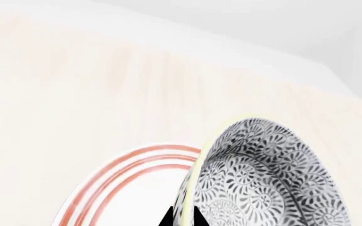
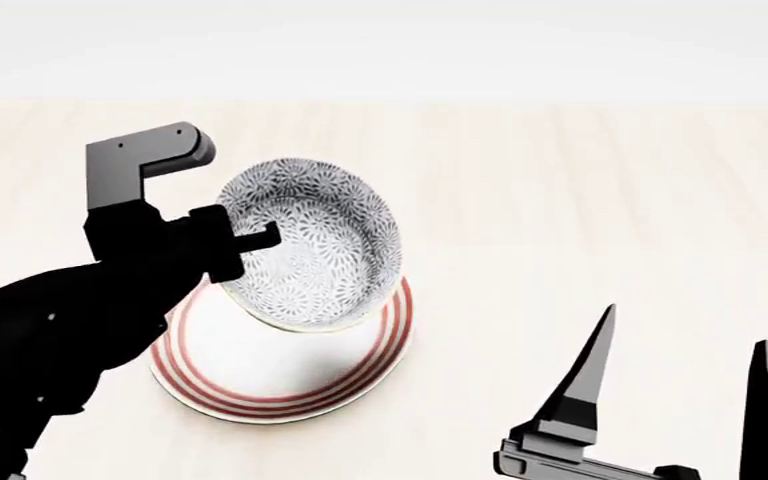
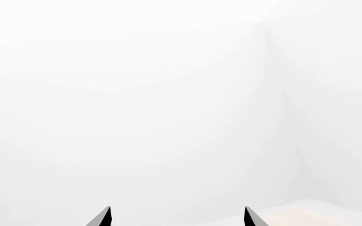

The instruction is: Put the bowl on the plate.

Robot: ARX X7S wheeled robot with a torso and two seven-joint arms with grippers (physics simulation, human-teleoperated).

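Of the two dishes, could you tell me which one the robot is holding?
The floral-patterned bowl, gripped at its rim by the left gripper; the red-ringed plate lies on the table.

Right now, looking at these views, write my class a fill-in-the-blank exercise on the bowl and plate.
1. The left gripper grips the bowl by its ____.
2. The plate has ____ rings.
3. The bowl is held ____, not level.
4. The right gripper holds ____.

Missing: rim; red; tilted; nothing

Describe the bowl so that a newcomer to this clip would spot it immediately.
On the pale wooden table, find the white plate ringed in red. The bowl hangs tilted over its far side, its rim pinched by the left hand. Dense dark grey-blue floral patterning distinguishes it from the plain-centred plate.
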